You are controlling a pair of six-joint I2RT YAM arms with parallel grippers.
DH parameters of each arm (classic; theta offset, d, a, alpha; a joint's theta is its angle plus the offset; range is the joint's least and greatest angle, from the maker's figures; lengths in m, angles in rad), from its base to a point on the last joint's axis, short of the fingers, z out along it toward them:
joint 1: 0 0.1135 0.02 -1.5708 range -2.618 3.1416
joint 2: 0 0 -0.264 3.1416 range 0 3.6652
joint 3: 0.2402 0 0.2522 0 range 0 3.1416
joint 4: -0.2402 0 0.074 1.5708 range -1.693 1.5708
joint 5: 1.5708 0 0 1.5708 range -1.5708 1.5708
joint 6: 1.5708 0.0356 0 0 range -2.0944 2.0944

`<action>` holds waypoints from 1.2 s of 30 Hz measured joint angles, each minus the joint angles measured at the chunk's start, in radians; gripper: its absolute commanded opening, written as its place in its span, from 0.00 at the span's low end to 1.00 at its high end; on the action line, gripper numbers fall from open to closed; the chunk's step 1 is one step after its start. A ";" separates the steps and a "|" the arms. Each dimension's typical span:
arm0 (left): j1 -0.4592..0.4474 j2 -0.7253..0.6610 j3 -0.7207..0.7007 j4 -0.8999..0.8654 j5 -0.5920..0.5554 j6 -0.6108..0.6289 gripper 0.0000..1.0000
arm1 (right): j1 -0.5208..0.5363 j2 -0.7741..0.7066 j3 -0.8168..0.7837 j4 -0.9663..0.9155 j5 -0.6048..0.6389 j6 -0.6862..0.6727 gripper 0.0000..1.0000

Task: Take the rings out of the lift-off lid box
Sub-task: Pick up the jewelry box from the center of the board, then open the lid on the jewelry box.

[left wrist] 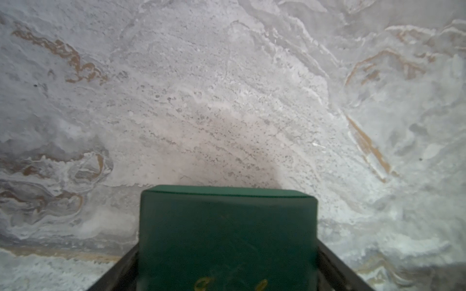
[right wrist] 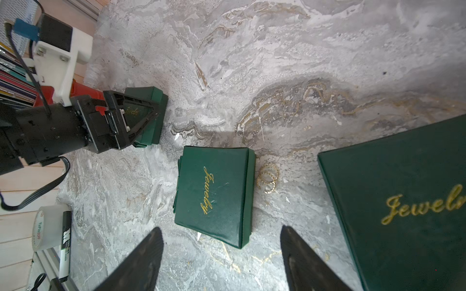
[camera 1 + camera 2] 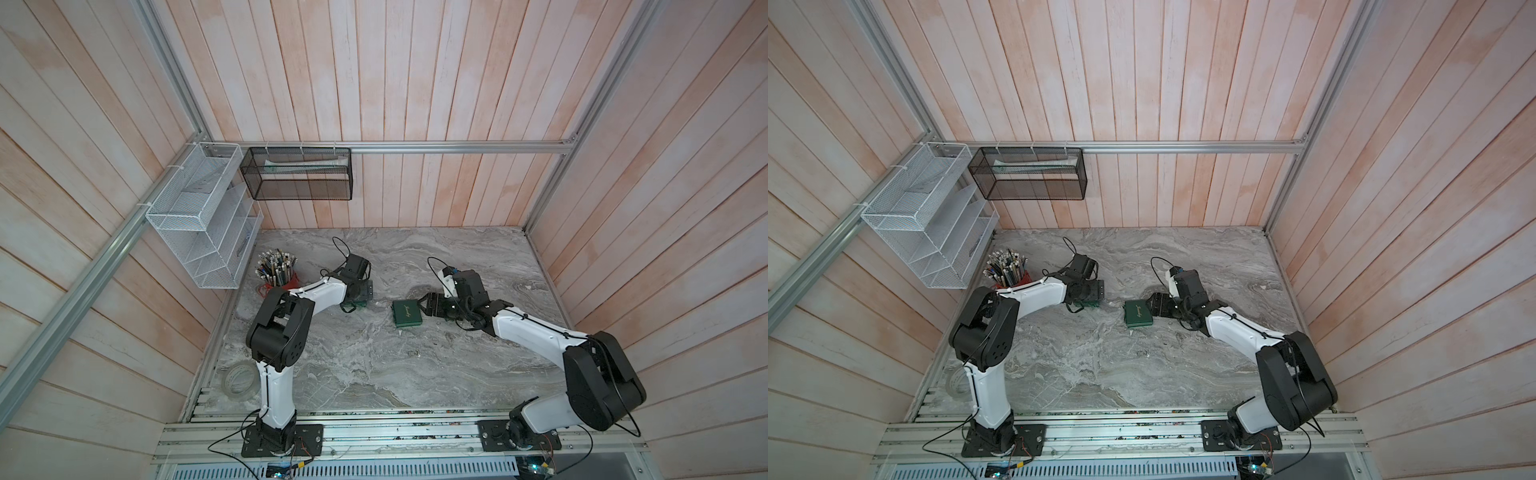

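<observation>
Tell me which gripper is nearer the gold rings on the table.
Right. The right gripper hovers open just short of the rings; the left gripper straddles the far green box, beyond the middle green box.

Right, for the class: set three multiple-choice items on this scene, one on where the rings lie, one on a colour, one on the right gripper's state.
1. The rings lie: A in a gripper; B on the table beside the middle green box; C on the box's lid.
2. That box's lettering is: A white; B red; C gold.
3. The right gripper is: A open, empty; B shut on a ring; C shut on the box.
Key: 1 B, they glint on bare table by its edge; 2 C, gold script; 3 A, fingers spread, nothing between.
</observation>
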 measured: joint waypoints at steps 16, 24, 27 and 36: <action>0.002 -0.144 -0.100 0.058 0.172 -0.050 0.82 | 0.025 0.011 -0.013 0.042 -0.010 0.055 0.75; 0.006 -0.286 -0.211 0.094 0.288 -0.105 0.81 | 0.080 0.042 -0.008 0.087 -0.008 0.079 0.75; 0.008 -0.342 -0.276 0.116 0.327 -0.129 0.81 | 0.099 0.068 -0.002 0.090 -0.007 0.079 0.74; 0.010 -0.441 -0.460 0.195 0.457 -0.212 0.81 | 0.171 0.137 0.067 0.116 0.007 0.086 0.71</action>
